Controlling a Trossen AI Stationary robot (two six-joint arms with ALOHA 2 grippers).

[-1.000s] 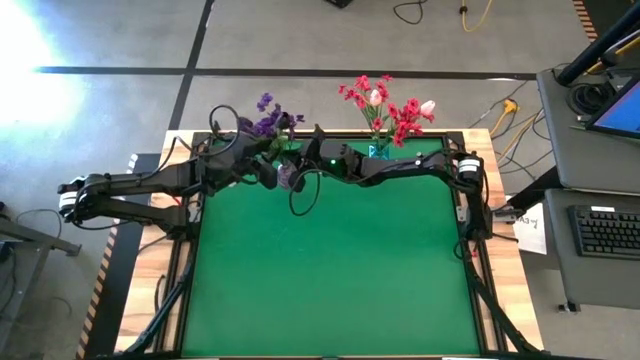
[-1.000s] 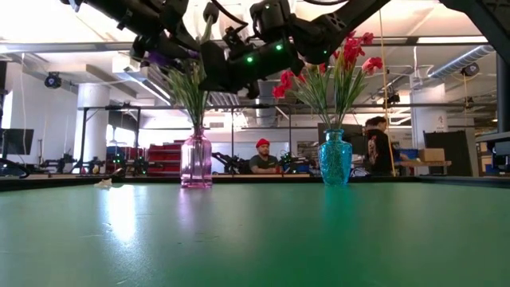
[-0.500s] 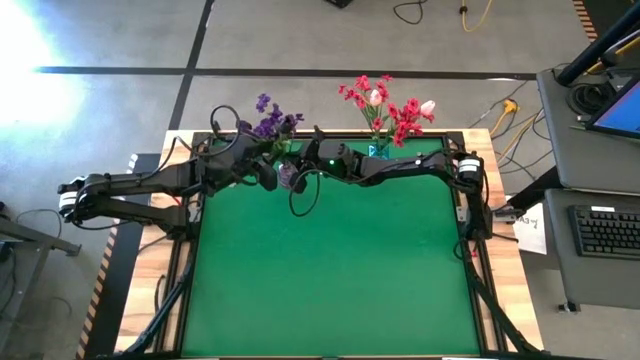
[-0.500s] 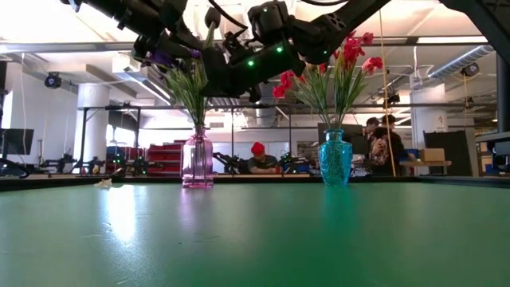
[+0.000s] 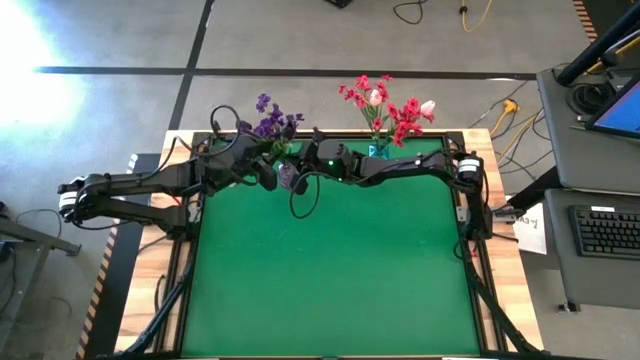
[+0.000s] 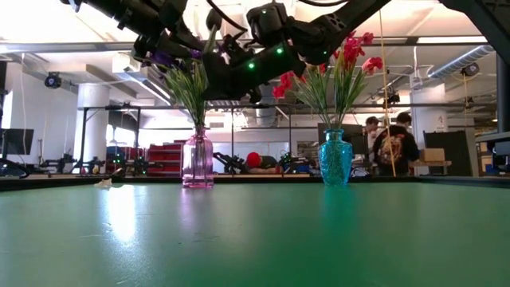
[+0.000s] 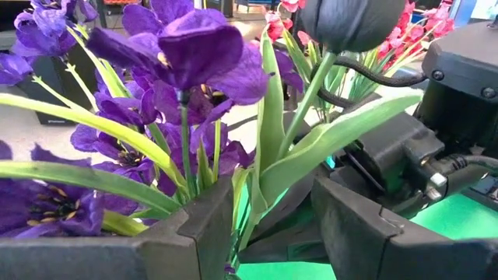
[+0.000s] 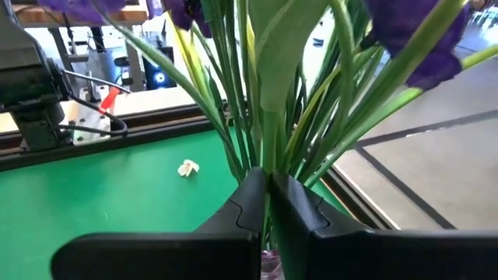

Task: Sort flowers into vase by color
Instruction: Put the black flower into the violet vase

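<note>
A pink glass vase (image 6: 197, 162) at the table's far edge holds purple sprays (image 5: 268, 122) and a dark tulip (image 7: 342, 22). A teal vase (image 6: 335, 158) to its right holds red sprays (image 5: 392, 112) and pale pink tulips (image 5: 427, 107). Both grippers hover over the pink vase. My right gripper (image 8: 266, 185) is shut on a green stem. My left gripper (image 7: 268, 229) is open, its fingers standing on either side of the bunch's stems and a broad leaf; whether they touch, I cannot tell. My right gripper pinches one thin green stem (image 8: 267, 154) between its two fingers, low on the stem, just above the pink vase's mouth. The fingers lie across the stem, reaching in from the table's right. The stem stands upright among the others, with a broad leaf rising above the fingers.
The two arms meet over the pink vase (image 5: 288, 178) and stand close together. The teal vase (image 5: 378, 150) is just behind the right arm. A small pale scrap (image 8: 187, 167) lies on the green mat near the far left. People move in the room beyond the table.
My right gripper has sunk and tipped slightly over the pink vase, staying shut on the stem. The vases and flowers stand as before.
</note>
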